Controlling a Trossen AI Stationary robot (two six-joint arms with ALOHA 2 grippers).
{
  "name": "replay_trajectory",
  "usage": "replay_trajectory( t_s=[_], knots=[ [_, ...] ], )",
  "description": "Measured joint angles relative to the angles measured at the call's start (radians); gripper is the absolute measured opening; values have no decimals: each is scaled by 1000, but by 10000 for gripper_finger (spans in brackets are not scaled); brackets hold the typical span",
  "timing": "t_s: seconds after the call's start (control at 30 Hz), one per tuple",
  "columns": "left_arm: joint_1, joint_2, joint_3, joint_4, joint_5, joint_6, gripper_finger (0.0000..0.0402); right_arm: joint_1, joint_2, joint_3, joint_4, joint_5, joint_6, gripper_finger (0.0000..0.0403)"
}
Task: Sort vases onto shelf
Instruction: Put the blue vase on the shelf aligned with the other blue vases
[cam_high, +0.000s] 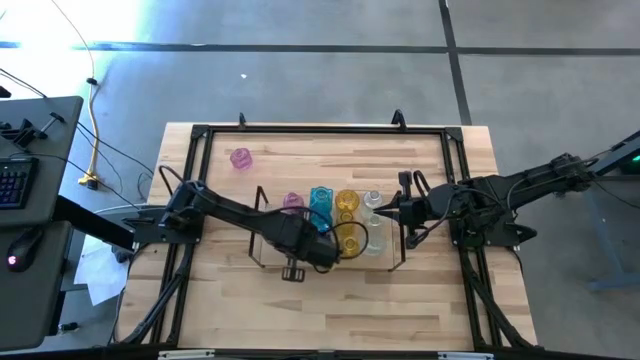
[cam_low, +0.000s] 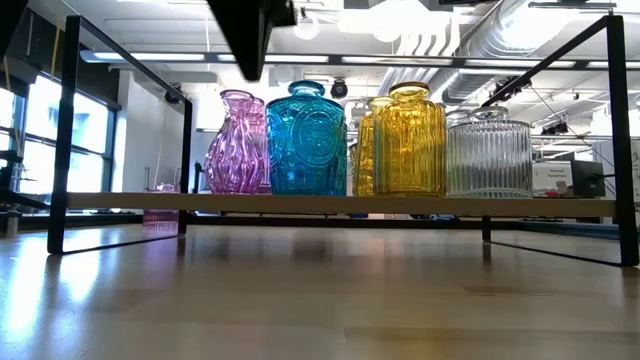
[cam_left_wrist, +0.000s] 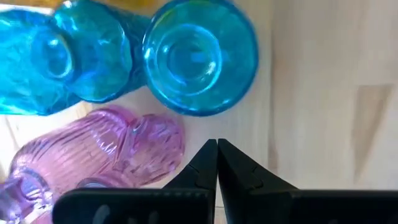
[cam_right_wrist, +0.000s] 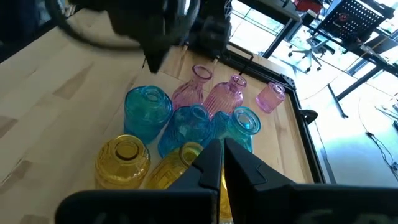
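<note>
A low wire-framed shelf (cam_high: 262, 262) is seen at the middle of the wooden table (cam_high: 330, 300), with vases gathered along it in colour groups: pink vases (cam_right_wrist: 214, 93) at one end, teal blue vases (cam_left_wrist: 199, 56) next, then yellow vases (cam_low: 410, 140), and a clear ribbed vase (cam_low: 488, 155) at the end nearest the right arm. From table height, the vases are shown standing upright, side by side and close together on the shelf's flat surface. One small pink vase (cam_high: 240, 158) is pictured well apart from the rest, near the table's far left corner, off the shelf. The left gripper (cam_left_wrist: 216, 163) is held above the pink and blue vases, its fingers pressed together and nothing between them. The right gripper (cam_right_wrist: 222, 163) is positioned at the shelf's right end, over the yellow and clear vases, its fingers likewise closed and empty.
</note>
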Motion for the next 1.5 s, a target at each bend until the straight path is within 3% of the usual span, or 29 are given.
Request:
replay_trajectory(
  t_s=[0.6,1.2,1.5],
  knots=[
    [45,-1,-62,177,34,62,0,0,0,0,-10,0,16,0],
    [40,-31,-33,125,28,37,0,0,0,0,-5,0,11,0],
    [21,-22,-33,165,136,54,0,0,0,0,-9,0,12,0]
  ],
)
